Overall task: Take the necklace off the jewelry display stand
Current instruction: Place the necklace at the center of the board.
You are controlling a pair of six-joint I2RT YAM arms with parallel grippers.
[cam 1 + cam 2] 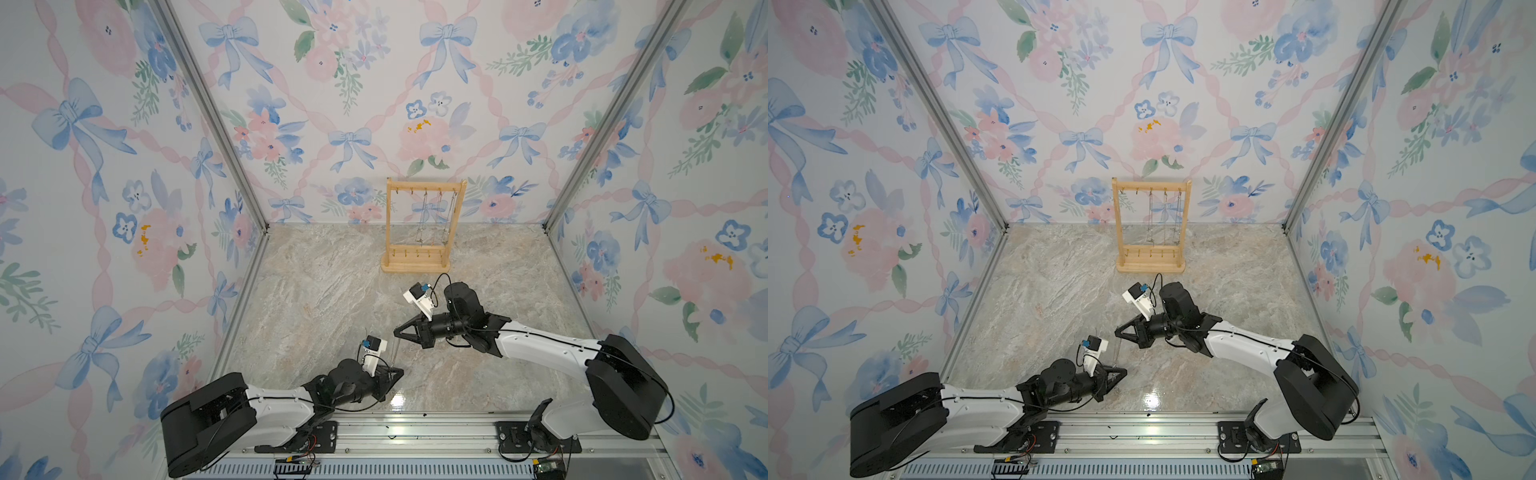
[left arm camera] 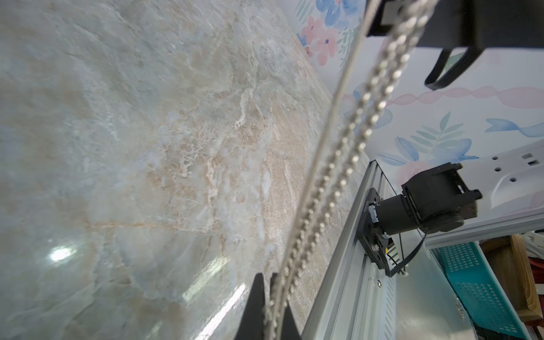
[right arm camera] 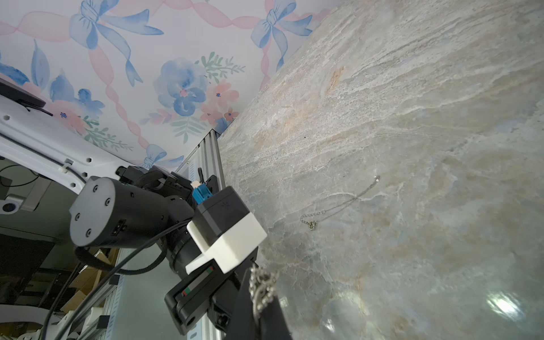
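Observation:
The light pine jewelry display stand (image 1: pixel 424 185) stands at the back of the marble table in both top views, with several thin necklaces (image 1: pixel 438 220) hanging from its top hooks. Well in front of it, a silver bead necklace (image 2: pixel 343 182) is stretched taut between my two grippers. My left gripper (image 2: pixel 266 278) is shut on one end. My right gripper (image 3: pixel 260 290) is shut on the other end, where the chain bunches up. In a top view the left gripper (image 1: pixel 401 370) sits near the front rail, the right gripper (image 1: pixel 395 332) just behind it, and the chain (image 1: pixel 395 353) shows as a faint line.
Another fine necklace (image 3: pixel 338 206) lies loose on the marble table (image 1: pixel 324 299), seen in the right wrist view. Flowered walls close the back and both sides. An aluminium rail (image 1: pixel 415 432) with both arm bases runs along the front edge.

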